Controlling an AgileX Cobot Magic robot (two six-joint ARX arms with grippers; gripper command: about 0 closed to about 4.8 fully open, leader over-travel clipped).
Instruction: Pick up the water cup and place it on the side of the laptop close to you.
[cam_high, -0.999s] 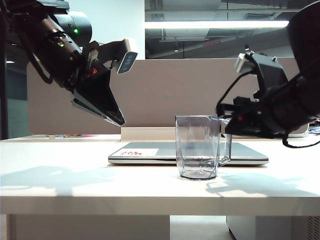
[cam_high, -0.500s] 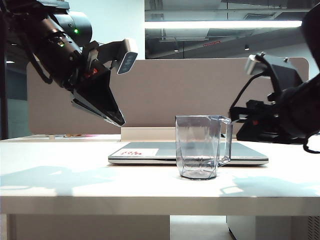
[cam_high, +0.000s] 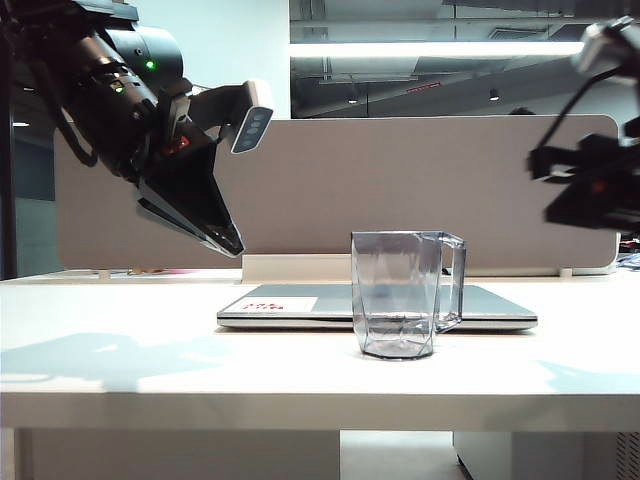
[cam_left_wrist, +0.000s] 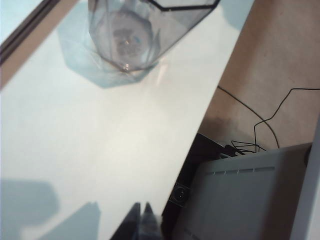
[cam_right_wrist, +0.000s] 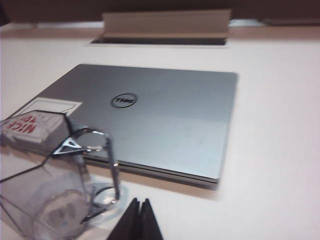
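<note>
Cup: transparent grey-tinted faceted plastic water cup with angular handle, upright on white table, just in front of the laptop's near edge, toward its right half in the exterior view; handle points right there; nothing touches it. Also seen in left wrist view and right wrist view.
Laptop: thin silver-grey laptop, lid closed, flat on the table behind the cup; round logo mid-lid in right wrist view; white sticker with red print at the lid's near left corner, exterior view.
Left gripper: left gripper hangs in the air up and left of the cup, well apart from it, tip angled down toward the laptop's left end; fingers pressed together, holding nothing; closed tips show in left wrist view.
Right gripper: right gripper in the air to the right of the cup and above its rim, at the exterior view's right edge, well apart from it; fingers together, tips meeting, nothing between them.
Backdrop: beige partition panel upright behind the laptop.
</note>
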